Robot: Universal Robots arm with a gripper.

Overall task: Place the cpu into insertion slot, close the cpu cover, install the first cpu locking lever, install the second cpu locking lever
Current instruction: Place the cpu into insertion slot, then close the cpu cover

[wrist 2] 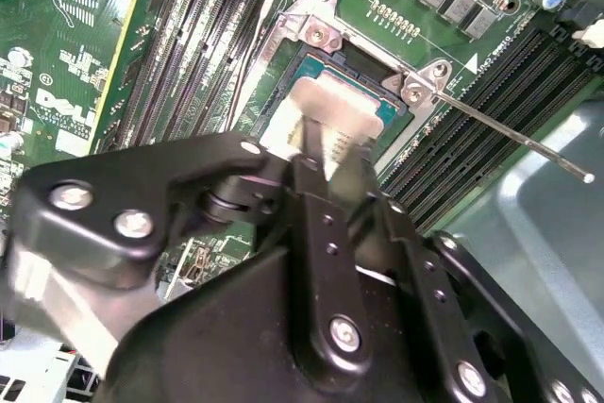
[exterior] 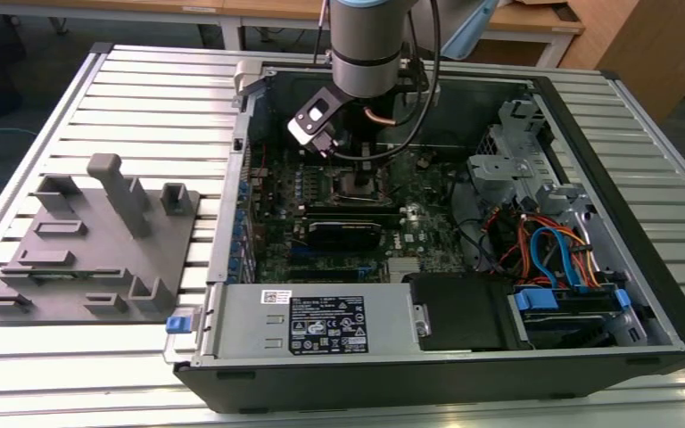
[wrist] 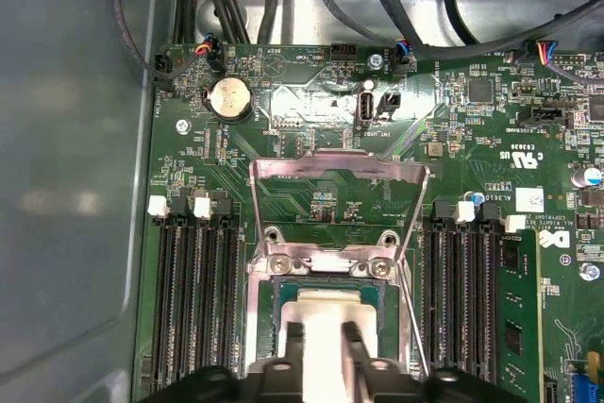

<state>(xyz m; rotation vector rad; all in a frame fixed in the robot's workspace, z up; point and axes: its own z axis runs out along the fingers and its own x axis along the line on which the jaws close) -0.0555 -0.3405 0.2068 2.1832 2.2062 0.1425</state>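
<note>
Open black computer case (exterior: 628, 205), white printed label (exterior: 327, 323) on its grey power supply box (exterior: 242, 343). Green board (wrist: 472, 139). Your cpu cover (wrist: 340, 169), a thin silver frame, stands raised. The cpu (wrist: 326, 307), a matte silver square, sits at the insertion slot (wrist: 258, 327) under the gripper (wrist: 323, 333). You cannot tell whether the jaws clamp it.

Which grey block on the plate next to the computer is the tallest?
The upright post with the rounded top; it rises well above the lower blocks around it on the grey plate.
</note>
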